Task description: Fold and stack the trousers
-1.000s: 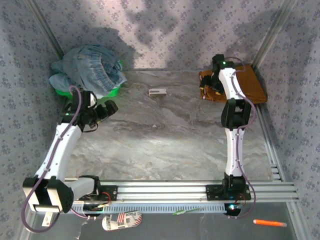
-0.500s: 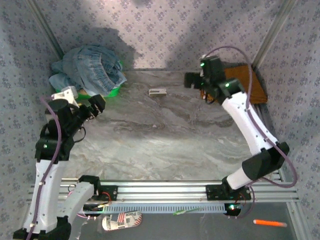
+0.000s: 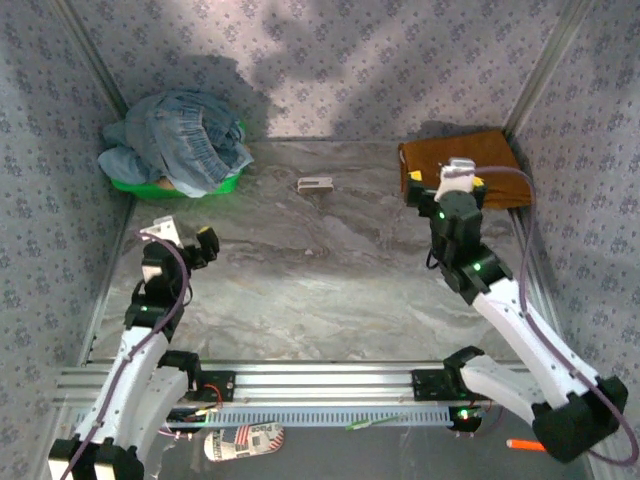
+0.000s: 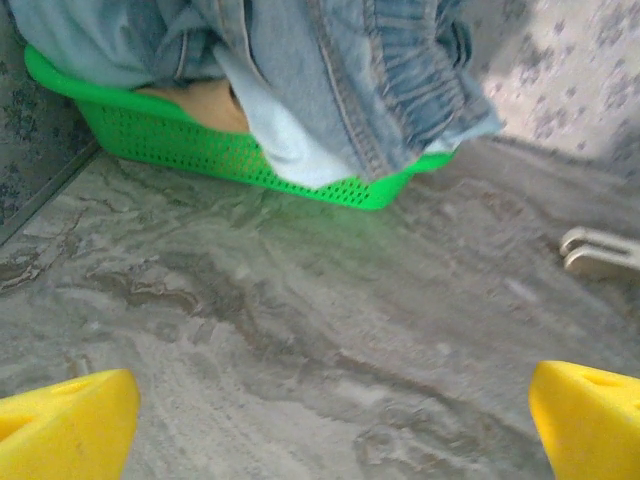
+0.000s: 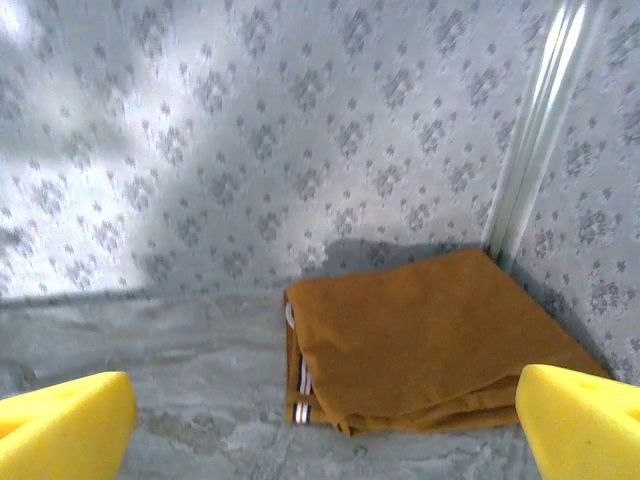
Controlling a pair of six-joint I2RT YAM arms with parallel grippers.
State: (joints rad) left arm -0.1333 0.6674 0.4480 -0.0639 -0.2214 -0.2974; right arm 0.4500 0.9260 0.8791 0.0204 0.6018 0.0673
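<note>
Near side first: your left gripper (image 3: 185, 232) is spread wide with nothing in it, aimed at the green basket (image 3: 130, 185) of denim (image 3: 180, 140) in the far-left corner. That puts it well apart from the job.

Now your right gripper (image 3: 460, 178): fingers also wide and empty, hovering just in front of the trousers (image 3: 500, 160). They lie folded flat in the far-right corner, dead ahead and slightly right of those fingers. Their long side runs across the back wall.

The right arm is much the nearer one. By my read, this pair is already folded and placed.
</note>
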